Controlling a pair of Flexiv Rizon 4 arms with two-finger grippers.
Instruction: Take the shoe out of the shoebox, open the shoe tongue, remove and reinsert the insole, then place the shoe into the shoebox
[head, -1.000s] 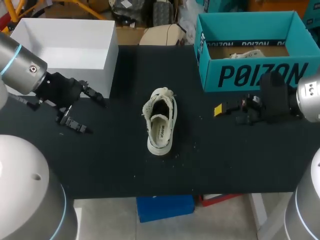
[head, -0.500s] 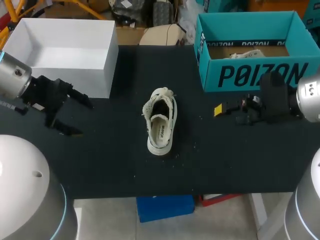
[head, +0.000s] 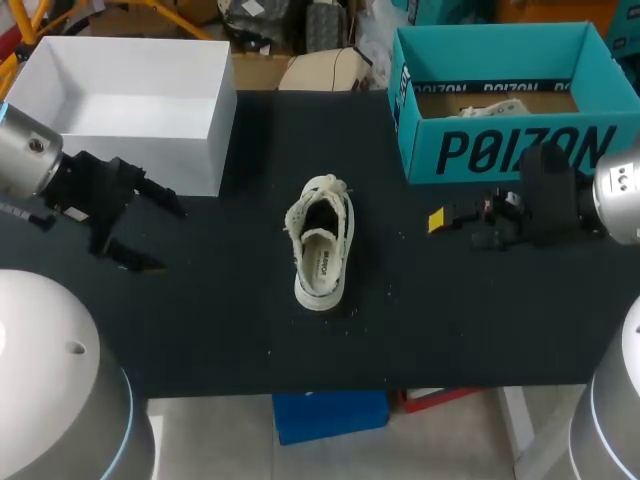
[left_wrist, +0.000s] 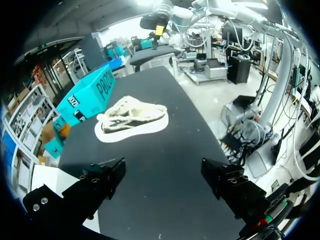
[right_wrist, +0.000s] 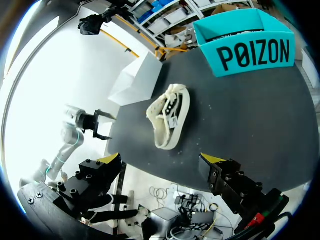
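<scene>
Figure: a white open box (head: 190, 160) stands at the upper left of the frame and the teal shoebox (head: 420, 150) at the upper right, both on the black desk (head: 250, 320). The shoe (head: 322, 243) rests on its sole at the centre, outside the shoebox, heel toward the lower edge. It lies between the left end effector (head: 168, 238) and the right end effector (head: 445, 225), well apart from both, each spread wide and holding nothing.
</scene>
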